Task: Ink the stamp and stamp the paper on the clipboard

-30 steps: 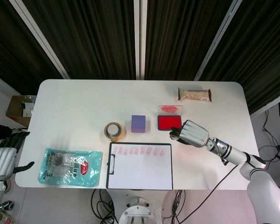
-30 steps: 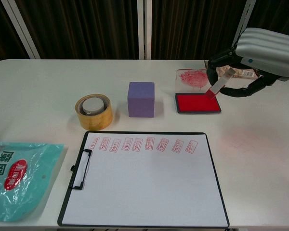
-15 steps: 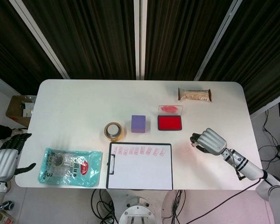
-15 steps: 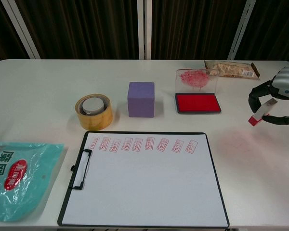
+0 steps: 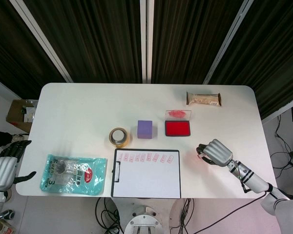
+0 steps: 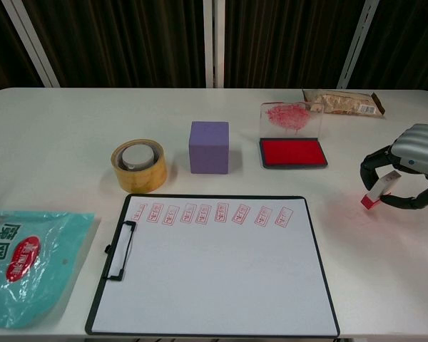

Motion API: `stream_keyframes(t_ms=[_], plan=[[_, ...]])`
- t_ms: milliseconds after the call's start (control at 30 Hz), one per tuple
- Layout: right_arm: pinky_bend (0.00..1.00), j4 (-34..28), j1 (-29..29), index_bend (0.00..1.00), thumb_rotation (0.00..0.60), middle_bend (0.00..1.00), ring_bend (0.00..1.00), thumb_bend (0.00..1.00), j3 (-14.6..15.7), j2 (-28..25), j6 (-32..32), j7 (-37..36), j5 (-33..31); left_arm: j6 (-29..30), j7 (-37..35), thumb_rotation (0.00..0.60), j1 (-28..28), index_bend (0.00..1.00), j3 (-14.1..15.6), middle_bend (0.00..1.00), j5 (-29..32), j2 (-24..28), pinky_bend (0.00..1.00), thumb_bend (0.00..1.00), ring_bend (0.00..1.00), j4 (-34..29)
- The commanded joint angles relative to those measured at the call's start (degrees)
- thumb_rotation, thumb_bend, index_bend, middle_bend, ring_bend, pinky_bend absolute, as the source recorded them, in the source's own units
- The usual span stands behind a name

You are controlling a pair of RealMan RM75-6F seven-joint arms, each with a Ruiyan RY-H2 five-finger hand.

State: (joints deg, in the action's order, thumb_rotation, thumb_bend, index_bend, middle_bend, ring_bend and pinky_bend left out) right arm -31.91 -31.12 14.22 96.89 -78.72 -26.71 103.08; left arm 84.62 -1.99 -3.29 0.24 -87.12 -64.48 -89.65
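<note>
My right hand (image 6: 410,160) (image 5: 214,152) hovers over the table to the right of the clipboard (image 6: 214,265) (image 5: 146,173), holding a small stamp (image 6: 378,191) with a red base, tilted. The white paper bears a row of several red stamp marks (image 6: 212,213) along its top edge. Behind it lies the open red ink pad (image 6: 292,153) (image 5: 177,128), its clear lid raised at the back. My left hand (image 5: 4,166) hangs off the table's left edge with fingers apart, holding nothing.
A purple cube (image 6: 209,147) and a roll of tape (image 6: 138,164) stand behind the clipboard. A teal plastic bag (image 6: 28,258) lies at the front left. A wrapped snack (image 6: 344,102) rests at the back right. A cardboard box (image 5: 20,112) sits on the floor at left.
My right hand carried the stamp away from the ink pad, rightwards and towards the table's front, then lower and slightly left. The left hand barely shifted.
</note>
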Motion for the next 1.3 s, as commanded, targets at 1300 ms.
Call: stream_keyframes(t_ms=[1300], plan=[[1.00, 5.29, 1.23, 0.73, 0.600, 0.68, 0.96, 0.25, -1.11, 5.24, 2.78, -4.84, 0.46, 0.30, -0.24, 0.600, 0.14, 0.14, -0.12, 0.15, -0.14, 0.43, 0.24, 0.00, 0.12, -0.03]])
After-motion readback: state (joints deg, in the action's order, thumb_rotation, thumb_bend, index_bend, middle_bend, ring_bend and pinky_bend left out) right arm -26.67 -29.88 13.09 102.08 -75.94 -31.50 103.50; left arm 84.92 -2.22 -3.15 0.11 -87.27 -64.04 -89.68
